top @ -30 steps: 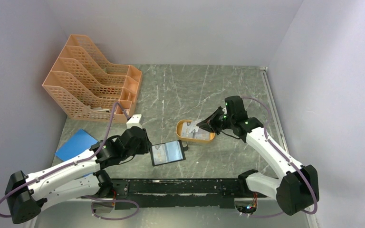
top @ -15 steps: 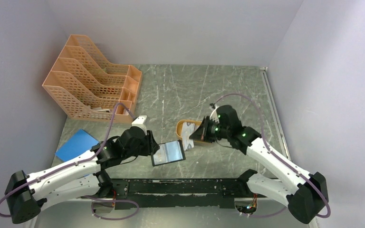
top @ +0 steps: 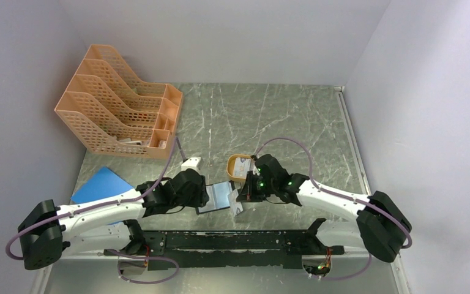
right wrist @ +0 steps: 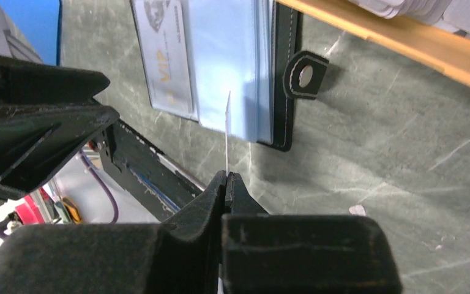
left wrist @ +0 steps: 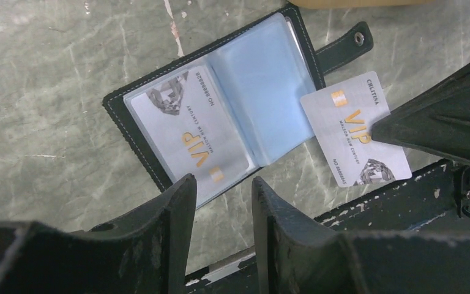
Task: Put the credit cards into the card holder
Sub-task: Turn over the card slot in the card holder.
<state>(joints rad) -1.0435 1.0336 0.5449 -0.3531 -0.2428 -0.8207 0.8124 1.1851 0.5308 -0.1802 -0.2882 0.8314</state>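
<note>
Right at card holder [left wrist: 263,92] edge: card [left wrist: 352,138].

Card holder [left wrist: 220,104]: matt stitched black leather, glossy clear plastic inside.

The left arm [top: 98,211] and right arm [top: 336,197] had white links, black joints, scuffed black wedge-shaped fingers [left wrist: 177,208] and looping mauve cables [top: 281,139].

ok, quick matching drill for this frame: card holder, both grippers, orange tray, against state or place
1 card holder
2 left gripper
3 right gripper
4 orange tray

a shut on a credit card
b open, empty
c lying open, a pocketed card inside
d on the table beyond the holder

Pairs: 1-c, 2-b, 3-a, 4-d
</note>
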